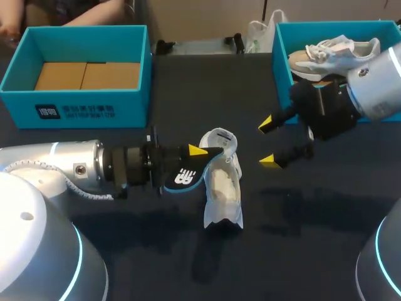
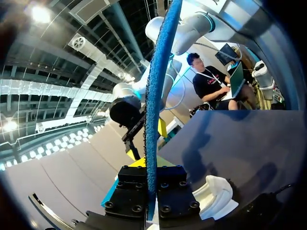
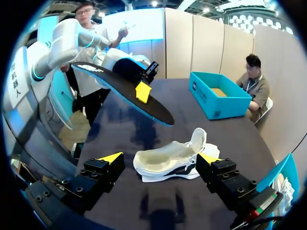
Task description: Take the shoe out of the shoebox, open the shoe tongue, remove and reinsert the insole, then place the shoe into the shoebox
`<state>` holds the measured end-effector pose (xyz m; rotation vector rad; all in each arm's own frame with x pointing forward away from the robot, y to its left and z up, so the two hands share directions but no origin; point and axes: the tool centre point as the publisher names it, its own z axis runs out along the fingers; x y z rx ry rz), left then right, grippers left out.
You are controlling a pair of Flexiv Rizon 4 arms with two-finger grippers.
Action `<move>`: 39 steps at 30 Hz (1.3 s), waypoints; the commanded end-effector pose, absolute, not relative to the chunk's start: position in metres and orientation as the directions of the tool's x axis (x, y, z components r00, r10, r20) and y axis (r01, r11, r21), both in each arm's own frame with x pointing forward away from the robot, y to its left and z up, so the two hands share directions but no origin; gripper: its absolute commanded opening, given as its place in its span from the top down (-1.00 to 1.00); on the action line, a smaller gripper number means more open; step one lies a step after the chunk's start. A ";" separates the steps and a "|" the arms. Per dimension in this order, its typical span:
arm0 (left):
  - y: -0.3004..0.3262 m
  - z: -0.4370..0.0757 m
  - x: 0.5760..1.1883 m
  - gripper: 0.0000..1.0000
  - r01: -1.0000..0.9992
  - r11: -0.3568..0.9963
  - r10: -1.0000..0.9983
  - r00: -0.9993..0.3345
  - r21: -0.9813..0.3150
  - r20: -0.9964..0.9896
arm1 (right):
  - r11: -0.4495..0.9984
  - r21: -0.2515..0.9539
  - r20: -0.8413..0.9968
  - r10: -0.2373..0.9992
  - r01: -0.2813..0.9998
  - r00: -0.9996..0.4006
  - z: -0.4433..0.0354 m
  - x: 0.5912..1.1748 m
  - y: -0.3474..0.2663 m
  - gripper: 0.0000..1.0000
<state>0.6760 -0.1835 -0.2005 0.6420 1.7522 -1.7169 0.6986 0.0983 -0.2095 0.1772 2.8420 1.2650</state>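
The white shoe lies on the dark table near the middle, its mouth wide and its tongue folded back. Just left of it, above the table, my left gripper is shut on the black insole with a blue edge. In the left wrist view the insole stands edge-on between the fingers, with the shoe beside them. My right gripper hangs open to the right of the shoe, holding nothing. From the right wrist, the shoe lies ahead between the spread fingers of my right gripper, and the insole hangs beyond it.
A blue shoebox at the back right holds a second pale shoe. Another blue box at the back left has brown cardboard inside. A white plastic bag sits at the far edge.
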 end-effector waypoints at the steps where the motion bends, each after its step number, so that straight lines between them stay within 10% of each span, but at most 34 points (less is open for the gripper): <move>1: -0.183 -0.200 0.675 1.00 0.704 0.050 -0.064 -0.706 -0.708 -0.706 | 0.664 0.742 0.019 0.119 0.094 -0.993 -0.210 0.697 0.099 -1.00; 39: -0.199 -0.259 0.669 1.00 0.559 0.100 0.016 -0.828 -0.823 -0.560 | 0.815 0.563 -0.239 0.004 -0.135 -0.971 -0.269 0.703 0.098 -1.00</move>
